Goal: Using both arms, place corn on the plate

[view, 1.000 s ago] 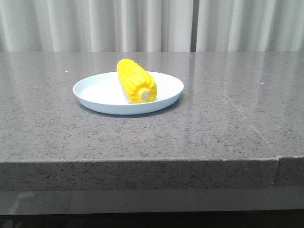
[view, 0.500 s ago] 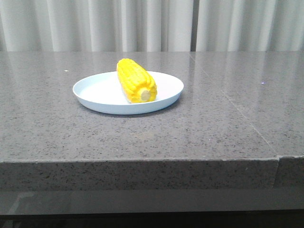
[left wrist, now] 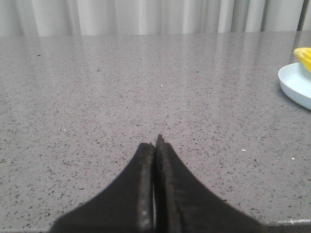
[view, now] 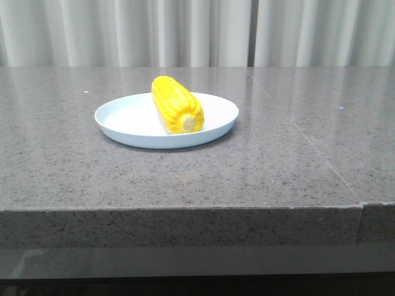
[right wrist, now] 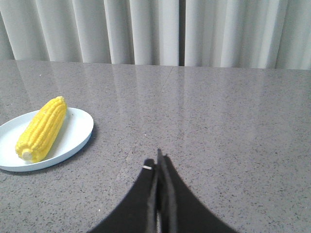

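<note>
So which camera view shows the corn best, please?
The front view: the whole corn lies on the plate, stub end toward the camera, nothing covering it. The right wrist view also shows the whole cob, larger but off to one side. The left wrist view catches only its tip at the edge.

We see only two things rising from the table (view: pixel 296 172): the plate (view: pixel 123 117) and the corn (view: pixel 177 103) lying on it, stub end toward the camera. All around the plate the stone is bare, so passage is free on each side and in front up to the edge. The curtain (view: pixel 197 31) closes off the far side. Both grippers, left (left wrist: pixel 154 145) and right (right wrist: pixel 159 162), are pressed closed, held high above the table, well apart from the plate.
</note>
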You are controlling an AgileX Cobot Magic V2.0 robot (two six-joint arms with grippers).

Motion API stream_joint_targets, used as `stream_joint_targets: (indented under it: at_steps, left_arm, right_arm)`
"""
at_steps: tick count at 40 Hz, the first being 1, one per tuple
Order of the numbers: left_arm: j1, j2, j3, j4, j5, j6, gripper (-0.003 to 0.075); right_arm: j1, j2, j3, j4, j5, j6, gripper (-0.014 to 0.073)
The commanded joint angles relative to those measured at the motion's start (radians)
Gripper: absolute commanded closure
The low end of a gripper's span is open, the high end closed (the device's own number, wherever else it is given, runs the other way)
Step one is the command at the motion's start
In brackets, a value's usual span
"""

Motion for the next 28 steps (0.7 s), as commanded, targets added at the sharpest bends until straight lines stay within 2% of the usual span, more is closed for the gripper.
stream_joint_targets:
  at_steps: [1, 10, 17, 23, 28]
  left_arm:
    - [0.002, -0.022, 0.003, 0.0, -0.079, -0.01, 0.0741]
    - [0.002, -0.022, 0.003, 0.0, -0.079, -0.01, 0.0741]
    - [0.002, -0.022, 0.003, 0.0, -0.079, -0.01, 0.0741]
    - [0.002, -0.022, 0.003, 0.0, -0.079, -0.01, 0.0741]
    - [0.002, -0.022, 0.003, 0.0, -0.079, -0.01, 0.0741]
  right_arm:
    - [-0.005, 0.011, -0.022, -0.01, -0.084, -0.009, 0.0641]
    - [-0.025, 0.009, 0.058, -0.026, -0.151, -0.009, 0.0641]
    - [-0.119, -0.015, 0.177, -0.026, -0.229, -0.009, 0.0641]
    - [-0.194, -0.085, 0.292, -0.005, -0.23, -0.009, 0.0641]
    - [-0.217, -0.144, 0.358, 0.009, -0.232, -0.009, 0.0641]
